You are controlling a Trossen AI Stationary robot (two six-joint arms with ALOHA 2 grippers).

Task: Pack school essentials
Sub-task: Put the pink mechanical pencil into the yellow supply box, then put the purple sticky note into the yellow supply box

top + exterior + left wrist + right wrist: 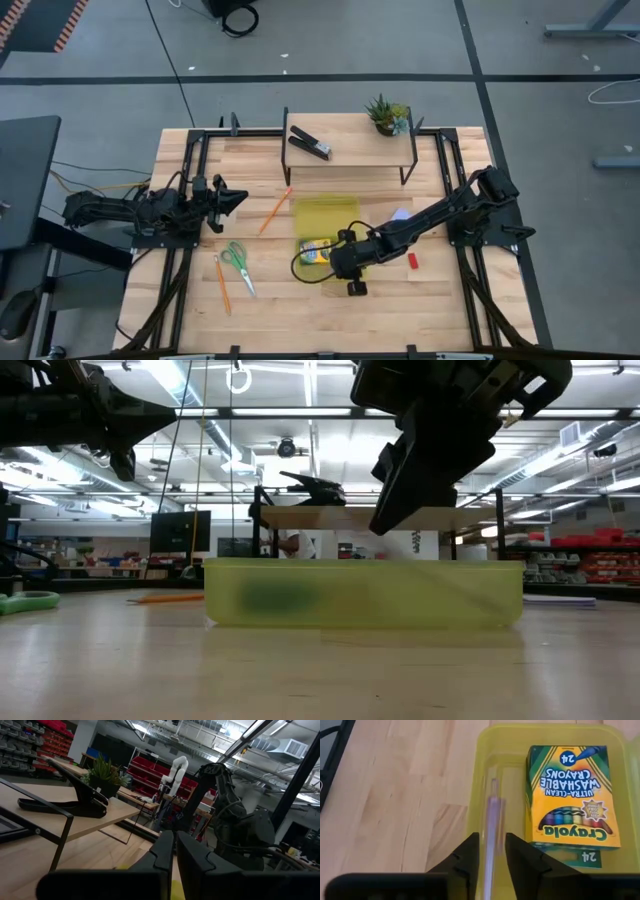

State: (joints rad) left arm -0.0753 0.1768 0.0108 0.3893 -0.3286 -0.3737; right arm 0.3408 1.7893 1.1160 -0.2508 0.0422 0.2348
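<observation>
A yellow-green crayon box (570, 795) lies flat in the translucent yellow bin (325, 212). My right gripper (492, 865) hangs over the bin's near part (350, 268), fingers slightly apart, with the purple pen (492, 815) below them, blurred, in the bin. The green-handled scissors (238, 265) and two orange pencils (275, 210) (221, 283) lie flat on the table left of the bin. The red eraser (412, 261) and pale blue notepad (400, 215) lie to its right. My left gripper (238, 197) waits shut at the table's left, raised. My right gripper points down from above with the purple pen in the bin beneath its fingers. The gap looks wider than the pen and the pen is blurred. Neither finger touches it.
A raised wooden shelf (350, 150) at the far edge carries a black stapler (310, 143) and a small potted plant (387, 115). Black frame rails run along the table's left and right sides. Bare wood lies near the front edge.
</observation>
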